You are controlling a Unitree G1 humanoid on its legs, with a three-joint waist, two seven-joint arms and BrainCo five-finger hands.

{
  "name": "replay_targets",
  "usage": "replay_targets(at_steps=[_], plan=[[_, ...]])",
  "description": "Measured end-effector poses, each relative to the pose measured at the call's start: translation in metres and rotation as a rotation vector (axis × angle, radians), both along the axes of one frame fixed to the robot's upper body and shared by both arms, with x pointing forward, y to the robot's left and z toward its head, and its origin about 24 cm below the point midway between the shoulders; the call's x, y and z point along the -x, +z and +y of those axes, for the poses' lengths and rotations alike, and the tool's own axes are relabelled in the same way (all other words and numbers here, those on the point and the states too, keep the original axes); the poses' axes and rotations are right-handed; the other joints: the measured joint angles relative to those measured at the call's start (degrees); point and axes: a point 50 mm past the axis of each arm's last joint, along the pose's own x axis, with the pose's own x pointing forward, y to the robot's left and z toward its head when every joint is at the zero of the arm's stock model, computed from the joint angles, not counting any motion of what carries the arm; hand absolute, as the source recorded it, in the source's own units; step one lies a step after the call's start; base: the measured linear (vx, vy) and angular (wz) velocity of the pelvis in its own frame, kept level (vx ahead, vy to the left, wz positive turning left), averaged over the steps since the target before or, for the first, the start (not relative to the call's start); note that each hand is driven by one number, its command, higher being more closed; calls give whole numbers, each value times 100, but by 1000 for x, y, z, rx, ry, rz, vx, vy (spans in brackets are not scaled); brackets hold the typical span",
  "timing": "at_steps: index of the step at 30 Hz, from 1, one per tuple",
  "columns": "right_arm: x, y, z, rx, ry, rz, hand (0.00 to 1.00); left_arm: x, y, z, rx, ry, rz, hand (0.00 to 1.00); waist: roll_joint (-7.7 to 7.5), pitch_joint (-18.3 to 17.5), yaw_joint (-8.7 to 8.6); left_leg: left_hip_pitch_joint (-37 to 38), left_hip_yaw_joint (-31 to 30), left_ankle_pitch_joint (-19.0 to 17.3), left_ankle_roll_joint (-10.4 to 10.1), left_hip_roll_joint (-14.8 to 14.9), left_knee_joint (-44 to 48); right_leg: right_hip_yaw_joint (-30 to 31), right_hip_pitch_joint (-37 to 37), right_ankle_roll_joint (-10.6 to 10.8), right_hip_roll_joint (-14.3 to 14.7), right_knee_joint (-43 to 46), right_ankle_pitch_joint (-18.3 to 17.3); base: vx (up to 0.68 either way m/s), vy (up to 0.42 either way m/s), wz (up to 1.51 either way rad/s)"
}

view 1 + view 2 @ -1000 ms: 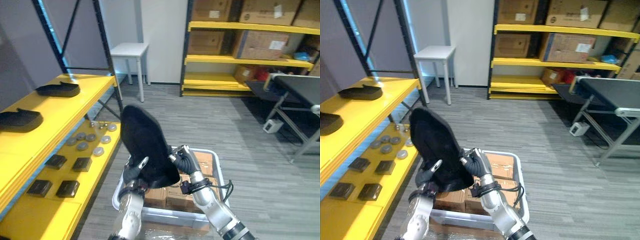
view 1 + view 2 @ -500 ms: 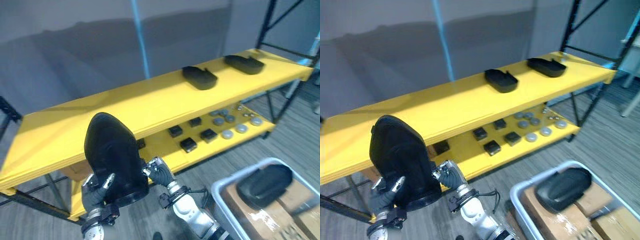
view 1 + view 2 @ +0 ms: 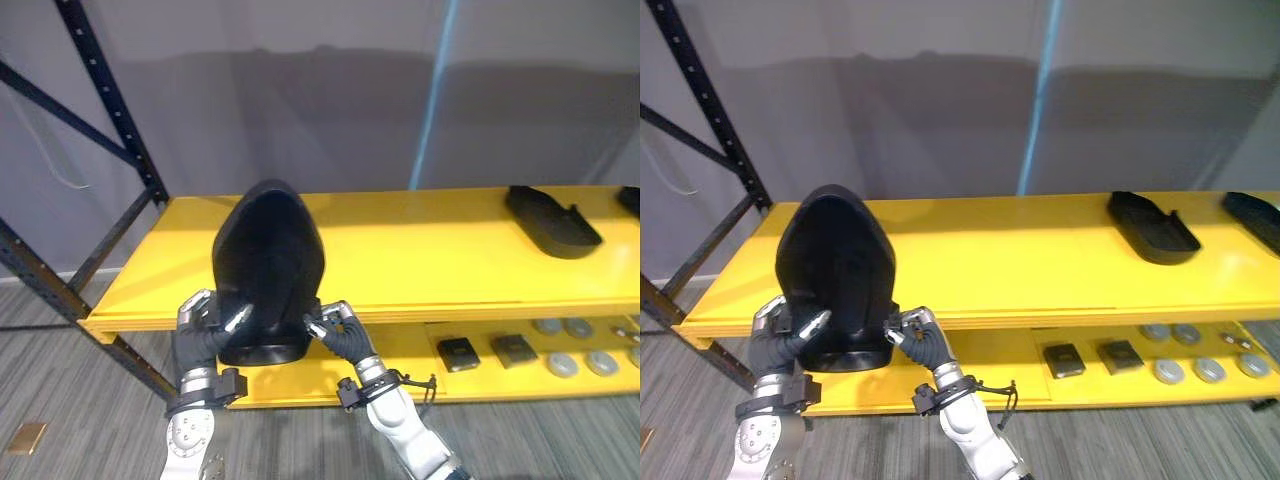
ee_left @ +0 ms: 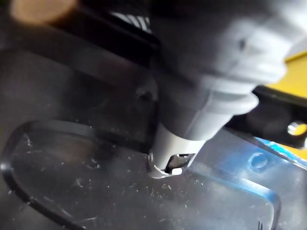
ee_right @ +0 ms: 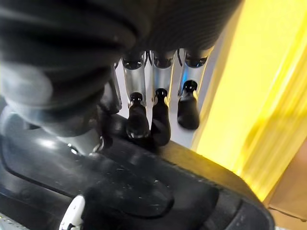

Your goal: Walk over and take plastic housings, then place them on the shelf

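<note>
Yellow two-tier shelf (image 3: pixel 420 250) on a black perforated frame (image 3: pixel 110 110), standing in front of a plain grey wall (image 3: pixel 250 90). Behind the shelf, a pale blue vertical stripe (image 3: pixel 432 110) on that wall. Below and in front of the shelf, grey plank floor (image 3: pixel 60 400).

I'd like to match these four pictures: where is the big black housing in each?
Left eye view: black housing left of centre, upright between left hand and right hand, at the yellow shelf's front edge.
Right eye view: same, further left.
Left wrist view: the scratched dark surface against the hand.
Right wrist view: the black rim the hand grips.
Shared landmark: the yellow shelf.
</note>
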Motion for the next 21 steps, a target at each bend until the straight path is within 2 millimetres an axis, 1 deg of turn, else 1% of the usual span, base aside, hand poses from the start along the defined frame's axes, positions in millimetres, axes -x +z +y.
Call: replay_targets(at_steps=[2,3,5,7,8,11,12,13,15,17,18,19,20,21], plan=[[8,2,-13,-77,-19,24,0,-4,3,-12,3,-57,-16,100,2,8,-54,-192,-88,-95,-102,202,213,-343,295,-117,201,-604,213,132,-87,41],[8,3,-18,-98,-30,27,0,-5,3,-16,8,-72,-19,100,3,8,-54,-212,-89,-98,-109,230,218,-396,351,-129,232,-738,269,113,-80,26],[13,12,-29,-174,-48,17,0,-5,2,-25,45,-92,-15,100,10,5,-34,-67,21,-94,-109,354,-66,-401,558,-178,366,-1166,414,121,-44,-6],[15,21,-35,-218,-62,-13,0,-5,1,-31,67,-102,-8,100,14,1,-40,61,141,-89,-118,404,-239,-326,618,-186,407,-1272,436,87,2,-24],[15,30,-39,-252,-73,-49,0,-5,0,-34,89,-100,-2,100,16,-5,-47,146,207,-85,-123,426,-339,-272,657,-190,430,-1321,441,78,20,-27],[18,50,-44,-355,-87,-114,0,-5,-2,-47,133,-119,21,100,19,-98,-166,268,427,-83,-124,468,-442,-119,680,-189,474,-1376,441,88,32,-30],[18,53,-46,-376,-93,-122,0,-6,-1,-49,137,-127,22,100,20,-113,-180,292,466,-83,-124,475,-455,-96,688,-190,480,-1381,441,77,25,-28],[18,57,-51,-416,-104,-131,0,-8,1,-53,142,-136,19,100,21,-155,-245,320,504,-83,-124,483,-478,-44,702,-190,489,-1402,441,48,19,-15],[17,60,-59,-492,-123,-125,0,-15,8,-59,121,-145,1,100,25,-188,-307,415,590,-83,-124,497,-552,20,749,-188,506,-1444,443,42,25,-19],[19,62,-74,-574,-169,-128,0,-23,12,-63,117,-136,-10,100,54,-250,-352,484,638,-83,-124,503,-594,58,776,-187,513,-1454,443,27,25,-17],[23,67,-94,-708,-222,-155,0,-28,13,-58,120,-95,-5,100,77,-277,-386,523,683,-84,-124,511,-632,128,779,-184,523,-1457,445,17,31,-21],[27,72,-114,-816,-278,-210,0,-29,9,-48,116,-49,9,100,86,-302,-435,536,761,-85,-124,516,-647,185,762,-171,530,-1462,454,12,34,-26],[36,77,-143,-904,-364,-299,0,-29,1,-32,117,34,47,100,94,-310,-520,563,811,-85,-124,516,-657,204,766,-166,531,-1463,457,2,26,-25],[40,77,-156,-936,-408,-335,0,-28,-3,-24,114,71,66,100,90,-314,-578,591,849,-86,-124,522,-678,230,765,-165,540,-1463,458,-1,22,-27]])
